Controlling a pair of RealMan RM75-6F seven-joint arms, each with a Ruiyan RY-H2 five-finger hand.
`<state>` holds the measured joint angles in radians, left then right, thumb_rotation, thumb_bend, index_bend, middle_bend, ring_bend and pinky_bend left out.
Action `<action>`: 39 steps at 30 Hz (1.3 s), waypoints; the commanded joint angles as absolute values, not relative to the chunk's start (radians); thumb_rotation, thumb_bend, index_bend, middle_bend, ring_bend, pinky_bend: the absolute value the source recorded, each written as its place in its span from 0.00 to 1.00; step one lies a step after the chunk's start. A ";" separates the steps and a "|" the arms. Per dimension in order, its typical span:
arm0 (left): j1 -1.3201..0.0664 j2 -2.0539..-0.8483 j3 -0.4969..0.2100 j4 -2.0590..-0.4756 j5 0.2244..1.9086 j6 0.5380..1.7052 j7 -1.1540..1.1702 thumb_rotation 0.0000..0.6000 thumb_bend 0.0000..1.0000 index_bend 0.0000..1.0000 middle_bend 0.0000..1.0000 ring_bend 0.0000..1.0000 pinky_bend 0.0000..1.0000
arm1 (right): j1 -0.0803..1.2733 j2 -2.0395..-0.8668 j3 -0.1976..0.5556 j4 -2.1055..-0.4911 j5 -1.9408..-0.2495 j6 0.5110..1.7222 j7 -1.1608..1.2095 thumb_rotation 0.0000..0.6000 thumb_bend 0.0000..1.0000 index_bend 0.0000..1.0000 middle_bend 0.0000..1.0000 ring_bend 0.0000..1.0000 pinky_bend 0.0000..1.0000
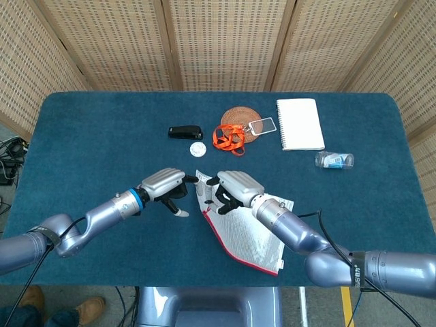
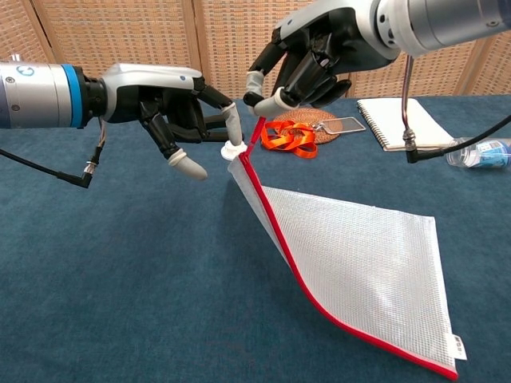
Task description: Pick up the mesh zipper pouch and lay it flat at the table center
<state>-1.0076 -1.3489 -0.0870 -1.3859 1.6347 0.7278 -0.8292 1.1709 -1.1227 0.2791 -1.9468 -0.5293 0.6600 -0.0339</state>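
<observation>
The mesh zipper pouch (image 2: 351, 267) is white mesh with a red zipper edge. Its right part lies on the blue table (image 1: 88, 129) and its left corner is lifted. My right hand (image 2: 315, 52) pinches that raised red corner from above. In the head view the pouch (image 1: 255, 231) lies at the front middle, with the right hand (image 1: 235, 187) over its upper left corner. My left hand (image 2: 172, 108) hovers just left of the lifted corner, fingers spread and holding nothing. One fingertip (image 2: 233, 128) is close to the corner; I cannot tell whether it touches. From above, the left hand (image 1: 167, 185) faces the right hand.
Along the back lie a black stapler (image 1: 185, 131), a white disc (image 1: 197, 148), an orange lanyard (image 1: 229, 138) on a woven coaster (image 1: 240, 121), a white notebook (image 1: 300, 123) and a small plastic bottle (image 1: 334, 160). A black cable (image 2: 447, 148) hangs from my right arm.
</observation>
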 commanded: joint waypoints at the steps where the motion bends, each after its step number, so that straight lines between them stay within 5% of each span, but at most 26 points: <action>1: -1.021 -1.354 -0.078 -1.387 1.632 0.723 -0.857 1.00 0.00 0.43 0.96 0.87 1.00 | 1.173 -1.120 0.276 -1.947 -0.530 0.661 -0.032 1.00 0.78 0.78 0.98 0.98 1.00; 8: -1.040 -1.370 -0.065 -1.379 1.631 0.729 -0.942 1.00 0.02 0.46 0.96 0.87 1.00 | 1.178 -1.116 0.268 -1.948 -0.528 0.665 -0.028 1.00 0.78 0.78 0.98 0.98 1.00; 24: -1.066 -1.381 -0.022 -1.366 1.658 0.769 -1.022 1.00 0.30 0.52 0.96 0.87 1.00 | 1.181 -1.111 0.252 -1.943 -0.532 0.673 -0.017 1.00 0.78 0.78 0.98 0.98 1.00; 39: -1.075 -1.401 -0.014 -1.361 1.629 0.780 -1.028 1.00 0.38 0.52 0.96 0.87 1.00 | 1.172 -1.108 0.242 -1.926 -0.549 0.660 0.000 1.00 0.78 0.78 0.98 0.98 1.00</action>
<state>-1.0755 -1.4005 -0.0139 -1.3615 1.6303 0.7785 -1.0270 1.1728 -1.1075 0.2424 -1.9264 -0.5486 0.6607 -0.0003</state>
